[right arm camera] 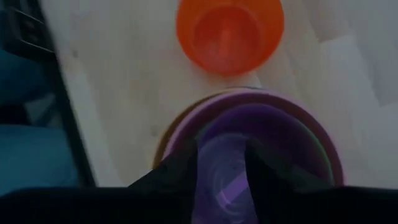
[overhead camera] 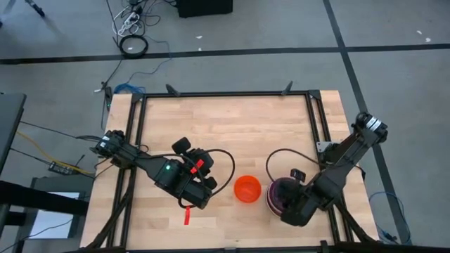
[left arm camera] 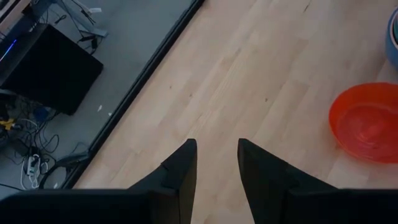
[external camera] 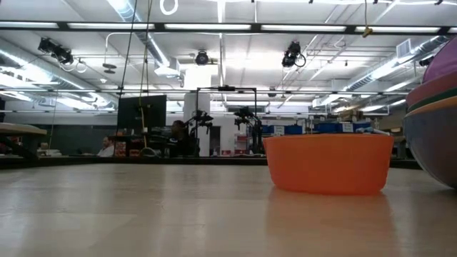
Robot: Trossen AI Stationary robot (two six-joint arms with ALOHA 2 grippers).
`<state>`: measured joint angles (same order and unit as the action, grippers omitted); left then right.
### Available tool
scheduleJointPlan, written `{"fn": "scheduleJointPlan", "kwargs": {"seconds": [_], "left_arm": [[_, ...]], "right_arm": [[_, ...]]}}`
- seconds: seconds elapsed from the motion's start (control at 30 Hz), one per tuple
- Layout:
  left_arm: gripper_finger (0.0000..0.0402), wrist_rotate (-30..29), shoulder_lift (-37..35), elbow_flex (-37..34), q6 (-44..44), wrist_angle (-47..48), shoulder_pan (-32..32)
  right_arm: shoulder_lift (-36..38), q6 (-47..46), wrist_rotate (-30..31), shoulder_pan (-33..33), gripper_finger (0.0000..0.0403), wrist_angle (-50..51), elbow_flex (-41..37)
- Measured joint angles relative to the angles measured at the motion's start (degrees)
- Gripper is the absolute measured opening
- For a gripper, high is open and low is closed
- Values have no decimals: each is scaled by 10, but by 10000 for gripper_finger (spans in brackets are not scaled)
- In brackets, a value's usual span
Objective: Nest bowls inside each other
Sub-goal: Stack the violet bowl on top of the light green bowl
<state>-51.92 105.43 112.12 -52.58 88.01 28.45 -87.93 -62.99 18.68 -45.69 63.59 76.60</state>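
Orange bowl alone, right arm at the purple stack.

From above, the orange bowl [overhead camera: 247, 188] sits just beside the purple stack [overhead camera: 279, 195]. The left gripper [left arm camera: 216, 165] hangs parted and empty over bare table [overhead camera: 239, 126]; the right gripper [right arm camera: 222, 163] hangs over the stack, its grip unclear.

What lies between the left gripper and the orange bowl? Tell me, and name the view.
Only bare wooden table. The high view shows nothing between the left gripper and the orange bowl.
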Motion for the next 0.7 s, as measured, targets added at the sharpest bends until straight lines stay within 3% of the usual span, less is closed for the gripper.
{"fn": "scheduleJointPlan", "kwargs": {"seconds": [0.53,0.7], "left_arm": [[124,-2,0,0,0,-1,0],[124,-2,0,0,0,-1,0]], "right_arm": [[-38,-13,-33,1,74,-35,-39],[-32,-7,83,-23,64,-36,-44]]}}
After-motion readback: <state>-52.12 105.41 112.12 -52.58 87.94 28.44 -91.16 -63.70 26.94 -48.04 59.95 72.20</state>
